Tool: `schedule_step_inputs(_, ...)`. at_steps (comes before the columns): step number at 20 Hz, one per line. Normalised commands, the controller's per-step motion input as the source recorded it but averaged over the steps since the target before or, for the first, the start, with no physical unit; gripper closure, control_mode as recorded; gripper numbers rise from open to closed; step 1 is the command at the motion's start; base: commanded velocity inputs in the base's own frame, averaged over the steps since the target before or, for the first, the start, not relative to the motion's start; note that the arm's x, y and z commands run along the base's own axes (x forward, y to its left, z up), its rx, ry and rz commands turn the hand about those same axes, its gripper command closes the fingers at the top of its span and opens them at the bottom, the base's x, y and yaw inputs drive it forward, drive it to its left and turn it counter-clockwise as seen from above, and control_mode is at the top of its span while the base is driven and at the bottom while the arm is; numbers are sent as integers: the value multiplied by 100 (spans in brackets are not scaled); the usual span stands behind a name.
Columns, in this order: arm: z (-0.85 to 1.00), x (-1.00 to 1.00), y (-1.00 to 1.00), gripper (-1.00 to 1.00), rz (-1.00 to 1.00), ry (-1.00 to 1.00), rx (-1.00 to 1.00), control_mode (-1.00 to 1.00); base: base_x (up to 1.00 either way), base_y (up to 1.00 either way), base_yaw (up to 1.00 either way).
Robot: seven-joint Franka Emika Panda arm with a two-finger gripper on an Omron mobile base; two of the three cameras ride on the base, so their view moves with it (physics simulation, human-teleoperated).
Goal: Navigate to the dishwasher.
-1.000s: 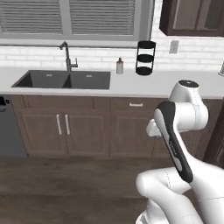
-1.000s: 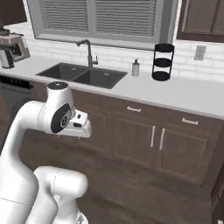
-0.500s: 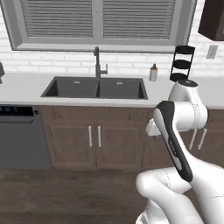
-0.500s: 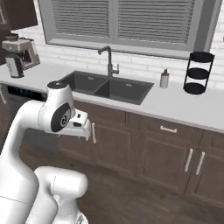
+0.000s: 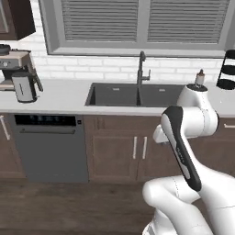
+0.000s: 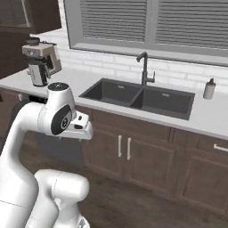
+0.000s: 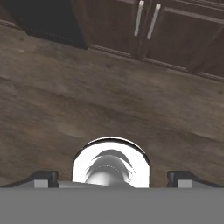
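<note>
The dishwasher (image 5: 50, 149) is a flat grey metal panel with a black strip along its top and a thin bar handle just below that, set under the pale counter (image 5: 59, 103) to the left of the sink (image 5: 137, 95). The sink is a dark double basin, both bowls bare as far as can be seen, with a slim dark tap (image 5: 142, 69) behind it. Left of the sink a boxy coffee machine (image 5: 18, 75) stands on the counter above the dishwasher. Right of the sink stand a small soap bottle (image 6: 209, 88) and a black wire rack (image 5: 227, 69). Brown wooden cabinet doors (image 5: 137, 149) with pale bar handles sit below the sink.

The gripper (image 7: 111, 177) points down at dark plank floor (image 7: 87, 109); its tips sit far apart, holding nothing.

Since half a second ago the whole view has slid: the dishwasher, then cut by the left edge, now shows in full.
</note>
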Motion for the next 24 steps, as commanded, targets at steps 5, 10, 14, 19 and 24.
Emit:
schedule_step_inputs(5,0,0,0,-100,0,0,0,100,67,100,0)
schedule_step_inputs(10,0,0,0,-100,0,0,0,100,75,100,0)
schedule_step_inputs(14,0,0,0,-100,0,0,0,100,78,93,-1)
schedule_step_inputs(19,0,0,0,-100,0,0,0,100,78,77,-2)
schedule_step_inputs(24,0,0,0,-100,0,0,0,100,60,46,-6)
